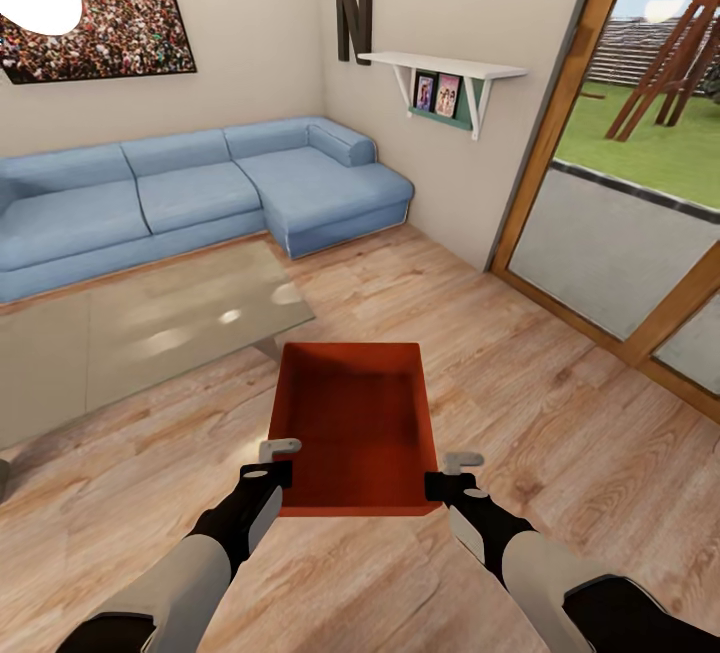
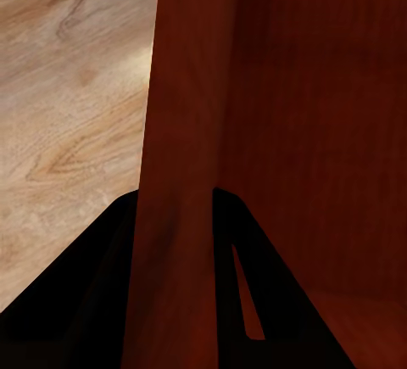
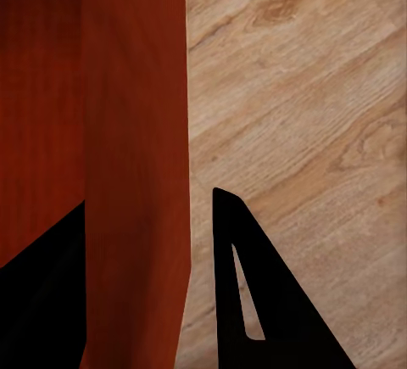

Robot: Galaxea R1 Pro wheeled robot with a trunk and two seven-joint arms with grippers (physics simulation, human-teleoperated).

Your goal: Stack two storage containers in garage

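Beige walls and light wood-plank flooring (image 1: pixel 420 303) tell us we are in the living room, with the long blue sectional sofa (image 1: pixel 200 193) along the far wall, the pale glass coffee table (image 1: pixel 140 333) before it and wood-framed glass doors (image 1: pixel 620 233) to our right. Between our two arms hangs the red-orange, thin-walled, lidless storage container (image 1: pixel 360 428), clear of the planks and just beside the coffee table's near corner.

Our left gripper (image 1: pixel 268 478) has its dark fingers on either side of the bin's left wall and appears clamped on it; in the left wrist view the wall (image 2: pixel 182 174) runs straight between them. Our right gripper (image 1: pixel 448 485) straddles the right wall (image 3: pixel 136 165) likewise, though a sliver of floor shows beside one finger (image 3: pixel 254 301), so that hold looks looser.

We judge this the carrying step. To do it well we keep both wrists level and equally spaced, so the thin walls neither flex nor slip, and turn the base slowly past the table.

Readable writing is scant: a large dark letter "N" (image 1: pixel 354 13) on the wall. Small framed pictures (image 1: pixel 436 93) on the white shelf are too tiny to read.
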